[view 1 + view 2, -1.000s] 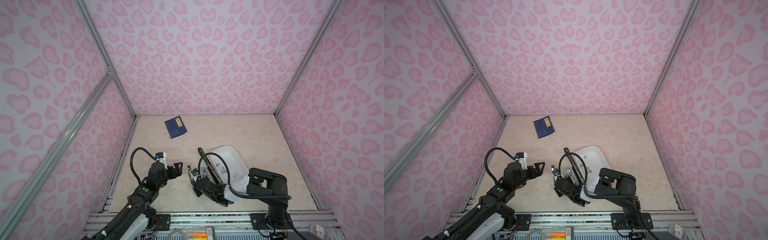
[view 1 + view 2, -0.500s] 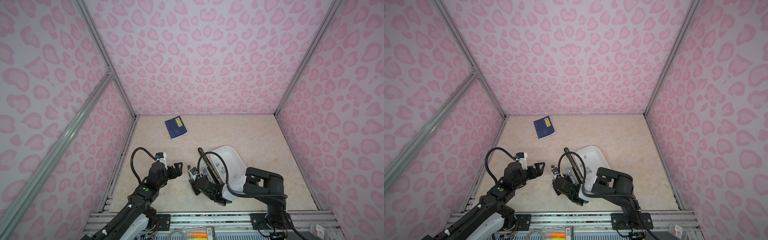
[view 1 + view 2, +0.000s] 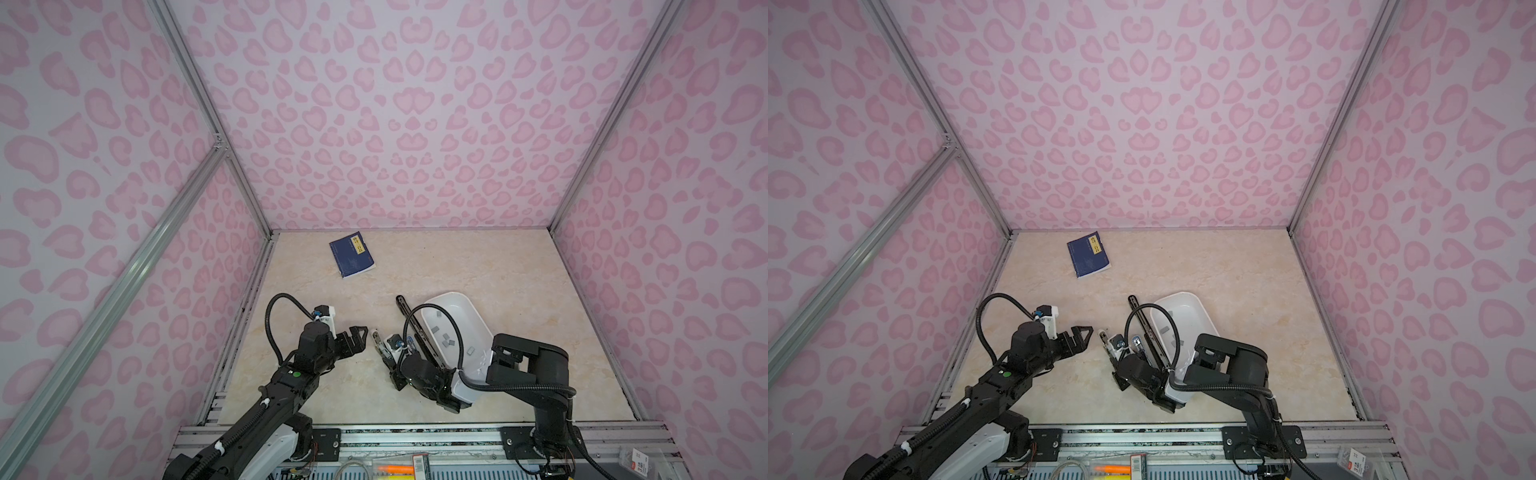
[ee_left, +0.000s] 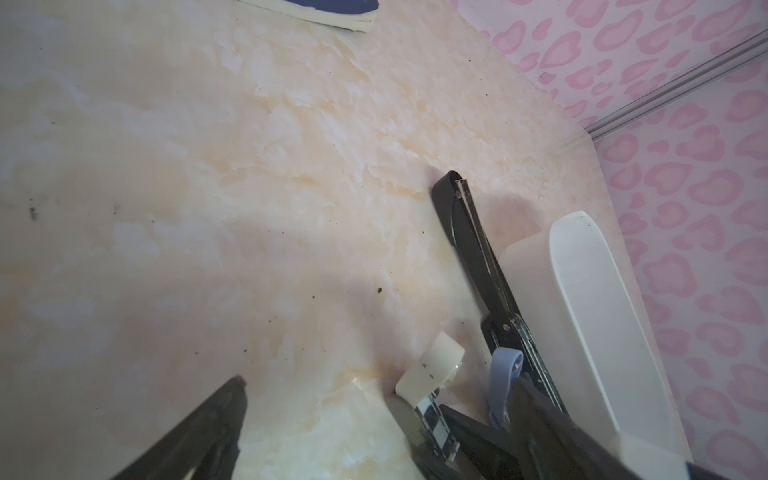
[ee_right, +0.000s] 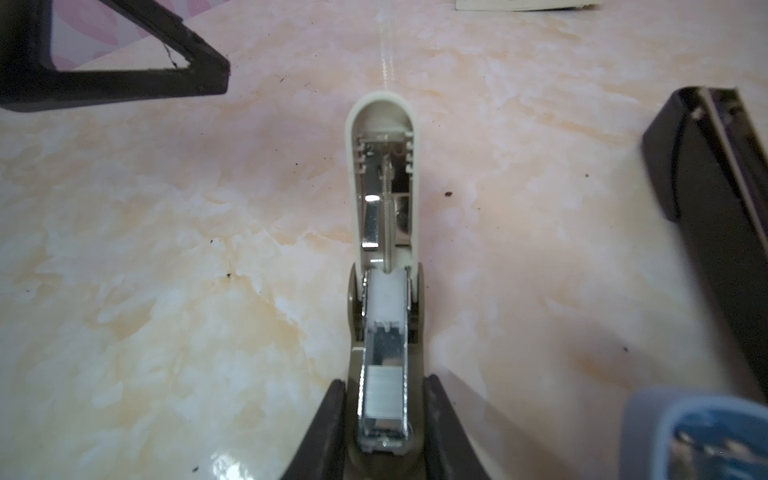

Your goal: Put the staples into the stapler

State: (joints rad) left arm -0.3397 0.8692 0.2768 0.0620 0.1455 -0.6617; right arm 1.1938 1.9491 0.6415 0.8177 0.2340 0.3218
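Right gripper pinches the base of a small cream stapler between its two black fingers, near the front of the table and just left of the middle. The stapler's lid is swung open and points away from the gripper. Only the right wrist view looks into the open channel. A grey staple block lies in it at the gripper end, and the white pusher sits just beyond it toward the hinge. In both top views the stapler is too small to show this.

Left gripper hangs with its jaws spread wide and holds nothing. It is just left of the cream stapler's tip and apart from it. One of its triangular fingers shows in a corner of the right wrist view.

To the right sits a white tray. A top view shows loose staples scattered on its floor, while the left wrist view catches only the tray's outer wall and rim. A black stapler, opened out long, lies along the tray's left side. A blue-grey stapler sits between it and the cream one, half hidden by the right arm from above. A dark blue booklet lies at the back, left of the middle, well apart.
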